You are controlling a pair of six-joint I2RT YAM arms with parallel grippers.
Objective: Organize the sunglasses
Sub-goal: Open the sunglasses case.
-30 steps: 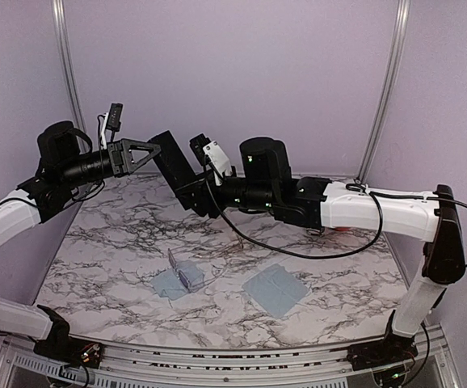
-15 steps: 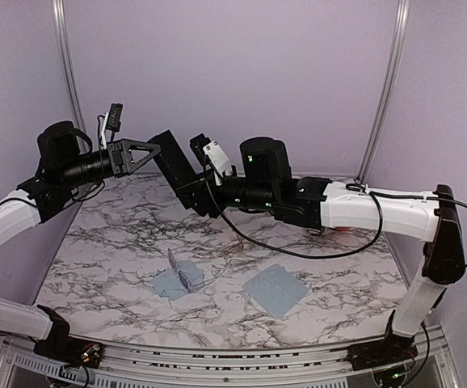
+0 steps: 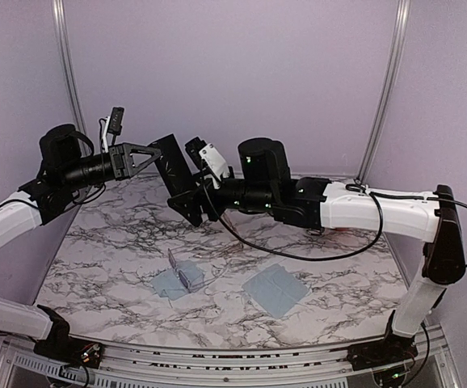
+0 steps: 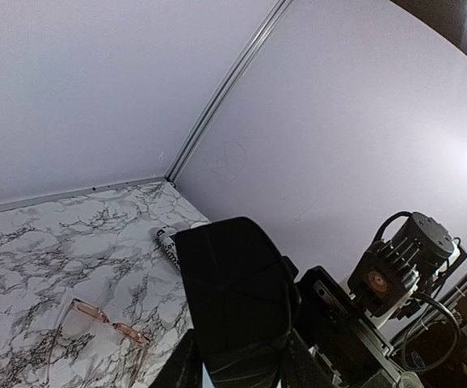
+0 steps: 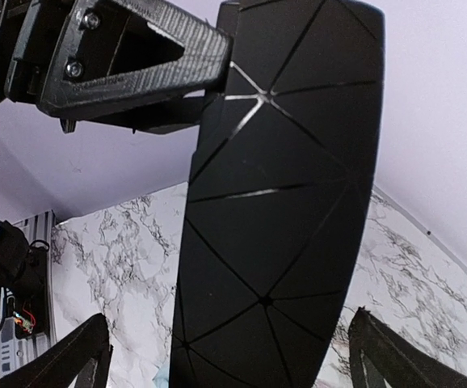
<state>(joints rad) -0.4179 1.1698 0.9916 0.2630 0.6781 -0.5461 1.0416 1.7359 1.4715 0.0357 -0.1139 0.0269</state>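
**One black case (image 5: pixel 282 202) held aloft**

Left hand (image 3: pixel 153 155) clamps the case; right hand (image 5: pixel 227 319) gapes wide around it. Below the case, lilac sunglasses (image 3: pixel 189 276) lie on a blue cloth (image 3: pixel 165 284); wire-framed sunglasses (image 4: pixel 96 330) rest on the bench (image 3: pixel 112 242).

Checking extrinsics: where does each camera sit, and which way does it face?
Top external: high behind the bases, looking down on the marble table; both arms show, the left gripper holding a black faceted oblong case.
Left wrist: on the raised left arm, looking right toward a wall corner over pink wire-framed sunglasses; its fingers clamp the case.
Right wrist: looking left at the case; its open fingertips show below.
Shared: all three show the case.
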